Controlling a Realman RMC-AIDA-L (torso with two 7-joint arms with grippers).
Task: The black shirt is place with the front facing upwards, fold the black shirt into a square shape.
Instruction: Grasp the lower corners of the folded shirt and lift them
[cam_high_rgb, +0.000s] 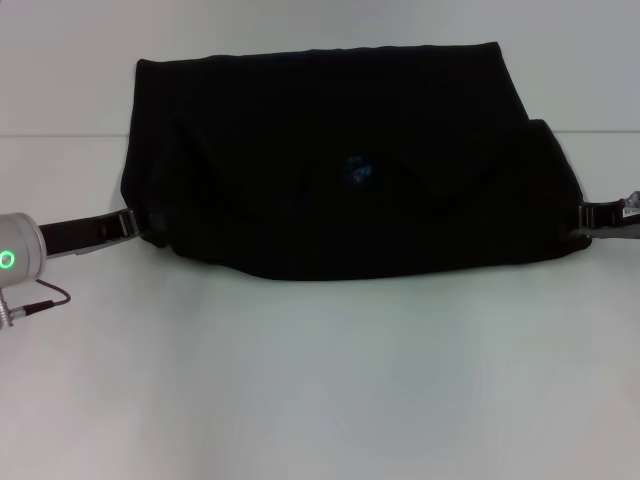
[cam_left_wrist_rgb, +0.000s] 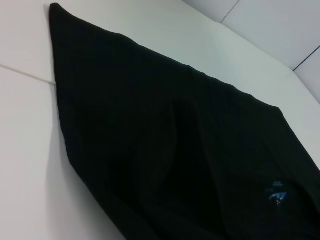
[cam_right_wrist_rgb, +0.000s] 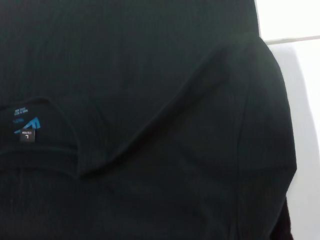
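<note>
The black shirt (cam_high_rgb: 340, 160) lies spread sideways across the white table, its near part doubled over into a wide band. Its small blue neck label (cam_high_rgb: 358, 172) shows near the middle. Small white letters show on it. My left gripper (cam_high_rgb: 140, 228) is at the shirt's left lower edge, its tip against the cloth. My right gripper (cam_high_rgb: 585, 216) is at the shirt's right lower edge, its tip against the cloth. The left wrist view shows the shirt (cam_left_wrist_rgb: 165, 150) and the label (cam_left_wrist_rgb: 276, 190). The right wrist view shows the shirt's neckline and a sleeve fold (cam_right_wrist_rgb: 165, 125), with the label (cam_right_wrist_rgb: 26, 125).
The white table (cam_high_rgb: 320, 380) stretches in front of the shirt. A thin seam (cam_high_rgb: 60, 133) crosses the table behind the shirt's left side. My left arm's wrist with a green light (cam_high_rgb: 15, 258) is at the left edge, with a thin cable (cam_high_rgb: 45, 300) below it.
</note>
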